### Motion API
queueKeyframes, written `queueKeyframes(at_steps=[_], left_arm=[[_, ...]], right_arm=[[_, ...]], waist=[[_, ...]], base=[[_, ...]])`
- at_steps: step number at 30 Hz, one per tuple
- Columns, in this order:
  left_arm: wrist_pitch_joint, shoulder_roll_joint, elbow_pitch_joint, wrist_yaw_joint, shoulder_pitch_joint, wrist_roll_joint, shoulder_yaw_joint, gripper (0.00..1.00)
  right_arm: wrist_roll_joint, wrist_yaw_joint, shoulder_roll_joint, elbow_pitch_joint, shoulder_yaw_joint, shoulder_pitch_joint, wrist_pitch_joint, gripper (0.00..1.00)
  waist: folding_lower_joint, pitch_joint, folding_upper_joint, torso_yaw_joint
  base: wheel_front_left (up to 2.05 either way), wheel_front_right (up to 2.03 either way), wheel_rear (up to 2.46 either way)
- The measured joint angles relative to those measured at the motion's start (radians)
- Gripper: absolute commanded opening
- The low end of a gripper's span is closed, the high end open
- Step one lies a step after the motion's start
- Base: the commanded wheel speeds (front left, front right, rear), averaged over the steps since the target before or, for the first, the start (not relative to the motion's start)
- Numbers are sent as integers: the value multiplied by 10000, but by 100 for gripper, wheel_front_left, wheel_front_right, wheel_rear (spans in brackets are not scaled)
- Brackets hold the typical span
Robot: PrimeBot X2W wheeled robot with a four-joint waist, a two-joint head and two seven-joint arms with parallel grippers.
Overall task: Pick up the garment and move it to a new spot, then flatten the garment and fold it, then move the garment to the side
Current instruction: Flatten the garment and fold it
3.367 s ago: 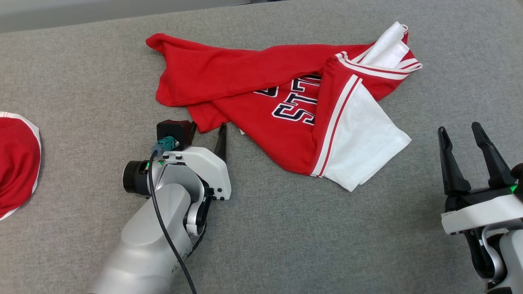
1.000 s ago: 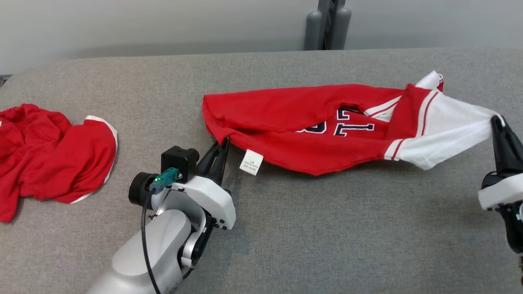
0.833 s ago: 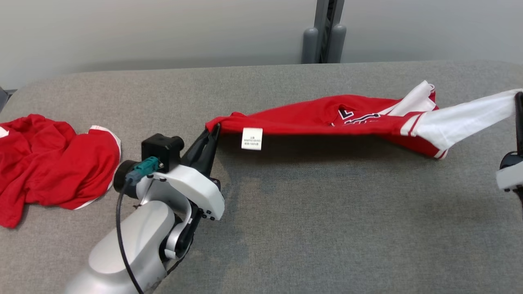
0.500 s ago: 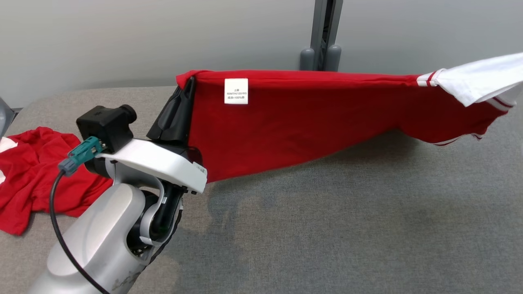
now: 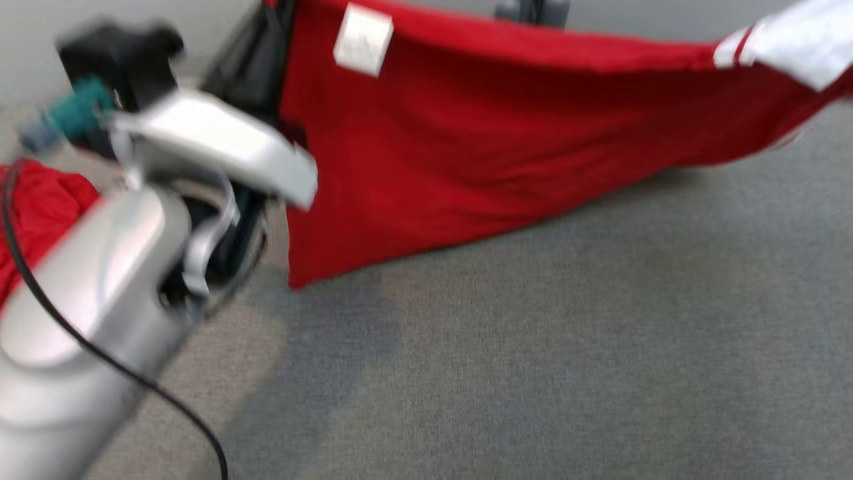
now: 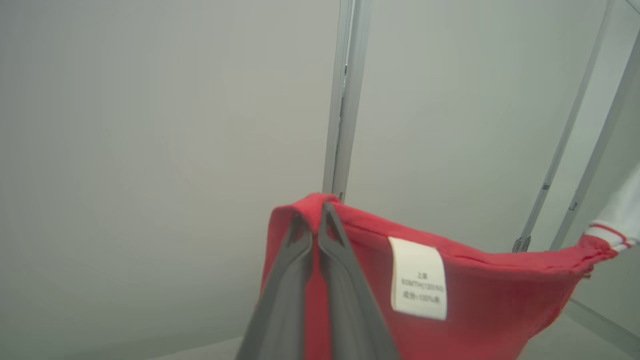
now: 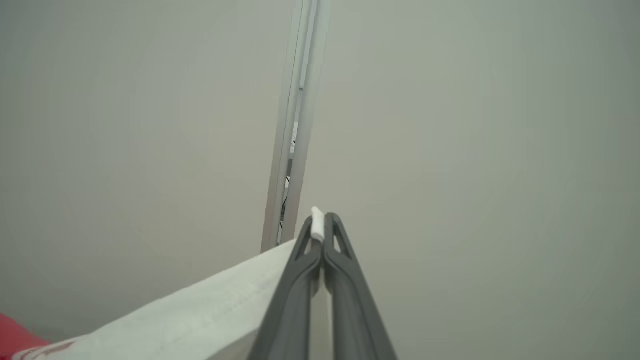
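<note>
One red garment (image 5: 466,133), white sleeve (image 5: 793,47), white label (image 5: 363,39), hanging taut

White tag (image 6: 418,285) on the red garment (image 6: 505,305) reads "100%", rest blurred.

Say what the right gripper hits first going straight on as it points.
The right gripper, shut on the white sleeve of the red jersey, points at the pale grey wall, probably met first. The grey upright metal post stands just left of that line; depth unclear.
</note>
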Motion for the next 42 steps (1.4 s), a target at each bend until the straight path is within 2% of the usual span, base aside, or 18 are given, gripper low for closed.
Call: queueKeyframes(at_steps=[5, 9, 13, 16, 20, 24, 27, 30, 34, 42], left_arm=[[755, -132, 1461, -194, -2794, 627, 6, 0], [673, -738, 2987, -395, -5101, 1273, -42, 0], [-322, -1592, 4539, -477, -7028, 1795, 109, 0], [-1337, -2163, 5653, -372, -8014, 1967, 384, 0], [-2299, -2777, 6773, -255, -8740, 2013, 878, 0], [-2462, -3095, 6964, -128, -8974, 2270, 1375, 0], [-2483, -3252, 6272, -128, -9007, 2986, 2061, 0], [-2493, -3453, 5837, -198, -8571, 3616, 2625, 0], [-2493, -3649, 6006, -642, -7480, 4228, 2742, 0], [-2495, -3793, 6441, -1321, -5643, 5068, 2759, 0]], right_arm=[[453, 2, -940, 763, 995, -3057, 407, 0], [593, 2, -1419, 1948, 1891, -5737, 295, 0], [671, 2, -1471, 3421, 2740, -8206, -201, 0], [573, 2, -1358, 4414, 3273, -9539, -949, 0], [90, 2, -1024, 5634, 3306, -10625, -2151, 0], [-314, 2, -711, 5856, 2617, -10954, -2311, 0], [-892, 2, -447, 4834, 1582, -10865, -2343, 0], [-1244, 0, -140, 4102, 1137, -9821, -2366, 0], [-1045, 2, 209, 4286, 966, -8575, -2364, 0], [-422, 2, 176, 4635, 1574, -6300, -2364, 0]], waist=[[0, 1182, 0, -45], [0, 2196, 0, -91], [0, 3121, 0, -104], [0, 3654, 0, -75], [0, 4094, 0, -24], [1, 4280, 0, 21], [0, 4526, 0, 51], [0, 4758, 0, 78], [1, 4881, 0, 86], [1, 4603, 0, 49]], base=[[0, 0, 0], [0, 0, 0], [0, 0, 0], [0, 0, 0], [0, 0, 0], [0, 0, 0], [0, 0, 0], [0, 0, 0], [0, 0, 0], [0, 0, 0]])
